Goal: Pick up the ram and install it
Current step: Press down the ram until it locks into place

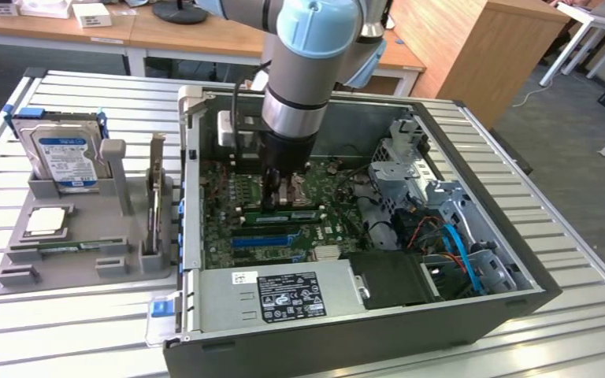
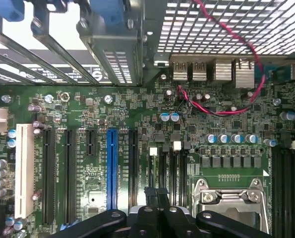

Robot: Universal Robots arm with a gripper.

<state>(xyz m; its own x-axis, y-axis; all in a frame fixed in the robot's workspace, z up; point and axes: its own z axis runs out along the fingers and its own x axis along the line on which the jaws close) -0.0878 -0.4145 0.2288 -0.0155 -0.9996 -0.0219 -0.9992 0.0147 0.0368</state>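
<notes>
The ram (image 1: 300,214), a narrow green stick with a pale label, stands on edge in the memory slots of the motherboard (image 1: 229,228) inside the open computer case (image 1: 491,311). My gripper (image 1: 277,203) reaches straight down into the case, and its black fingertips meet at the stick's top edge. I cannot tell whether they pinch it. In the wrist view my gripper (image 2: 155,192) is shut over the black memory slots (image 2: 168,171), which lie beside the empty processor socket (image 2: 230,198).
A grey parts tray (image 1: 9,260) at the exterior view's left holds a hard drive (image 1: 66,153), a square silver chip (image 1: 47,221), a thin green strip (image 1: 72,248) and an upright card (image 1: 155,201). Case walls, a power supply (image 1: 281,295) and cables (image 1: 455,244) crowd the gripper.
</notes>
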